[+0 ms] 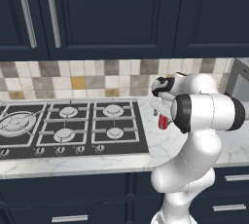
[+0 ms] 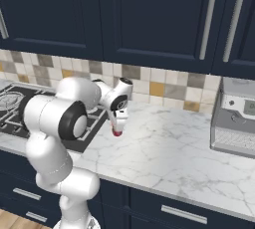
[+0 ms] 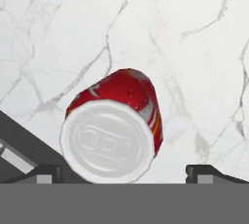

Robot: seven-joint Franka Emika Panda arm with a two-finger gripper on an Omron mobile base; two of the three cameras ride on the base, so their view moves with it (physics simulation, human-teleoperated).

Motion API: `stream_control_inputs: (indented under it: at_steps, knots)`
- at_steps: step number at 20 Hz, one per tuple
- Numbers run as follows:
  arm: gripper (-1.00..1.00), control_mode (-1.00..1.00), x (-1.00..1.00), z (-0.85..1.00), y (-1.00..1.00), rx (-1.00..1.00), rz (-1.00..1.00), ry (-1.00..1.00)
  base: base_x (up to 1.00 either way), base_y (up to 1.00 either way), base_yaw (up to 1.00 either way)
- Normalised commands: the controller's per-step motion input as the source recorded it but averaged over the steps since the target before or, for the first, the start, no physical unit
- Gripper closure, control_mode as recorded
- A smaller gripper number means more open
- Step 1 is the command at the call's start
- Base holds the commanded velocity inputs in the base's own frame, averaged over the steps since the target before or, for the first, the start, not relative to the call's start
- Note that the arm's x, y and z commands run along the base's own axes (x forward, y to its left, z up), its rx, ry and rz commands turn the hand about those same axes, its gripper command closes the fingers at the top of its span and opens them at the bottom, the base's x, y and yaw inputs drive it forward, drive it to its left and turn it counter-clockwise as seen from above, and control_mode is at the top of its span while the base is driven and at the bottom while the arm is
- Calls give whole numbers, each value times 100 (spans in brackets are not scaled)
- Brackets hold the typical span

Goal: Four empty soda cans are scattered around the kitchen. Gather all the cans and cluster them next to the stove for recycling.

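One red soda can with a silvery top stands upright on the white marble counter, just right of the stove. The same can shows below the hand, and a sliver of the can peeks out under the fingers. My gripper hangs straight over it, open, with the dark fingertips wide on either side and apart from the can. The gripper points down at the counter. The stove's dark edge lies close beside the can.
A steel appliance stands on the counter at the far right. Navy upper cabinets hang over the tiled backsplash. Bare marble stretches between the can and the appliance. The counter's front edge runs below the stove knobs.
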Motion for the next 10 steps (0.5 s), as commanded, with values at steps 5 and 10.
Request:
stream_control_inputs:
  at_steps: [5,10]
  knots:
    - [-100,-100,-16,5,13,3,0,2,0,0,0]
    - [-100,-100,-28,0,9,0,0,3,0,0,0]
